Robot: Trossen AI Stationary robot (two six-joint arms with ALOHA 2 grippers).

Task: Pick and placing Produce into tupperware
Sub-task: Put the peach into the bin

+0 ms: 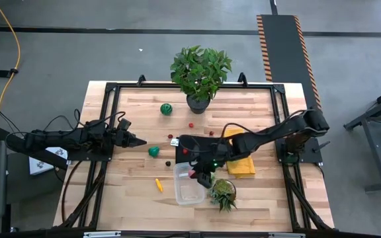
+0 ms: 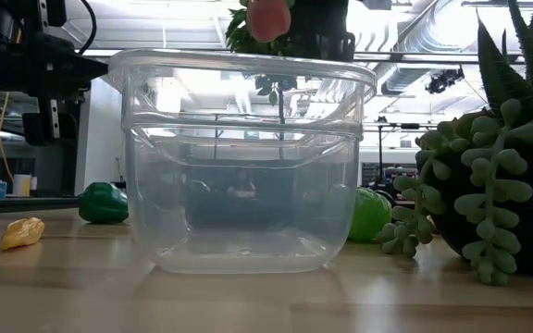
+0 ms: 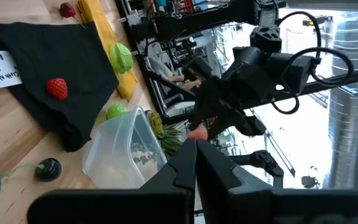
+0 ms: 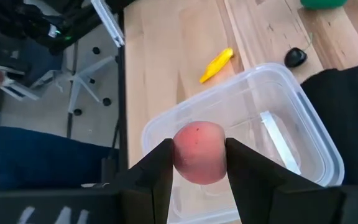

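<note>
My right gripper [image 1: 199,174] holds a pink-red round fruit [image 4: 199,152] over the clear tupperware [image 1: 188,185], which stands on its base on the table. In the low view the fruit [image 2: 268,17] hangs above the tupperware's rim [image 2: 243,65]. Other produce lies loose on the table: green pieces [image 1: 167,109] [image 1: 153,151], red berries [image 1: 191,124], a dark berry [image 1: 168,163], a yellow-orange stick [image 1: 158,184], and a red strawberry [image 3: 57,88] on the black cloth. My left gripper [image 1: 136,140] waits at the left, shut on nothing. My right gripper pinches the round fruit by two opposite sides [image 4: 178,155] between its two fingers [image 4: 160,171]. The fingers slant down from the table's right side. The fruit is lifted clear, above the tupperware's open top.
A black cloth [image 1: 204,147] and a yellow cloth [image 1: 242,164] lie right of centre. A spiky succulent [image 1: 223,193] stands close to the tupperware's right side. A large potted plant [image 1: 200,73] stands at the far edge. Bare wood shows at the near left.
</note>
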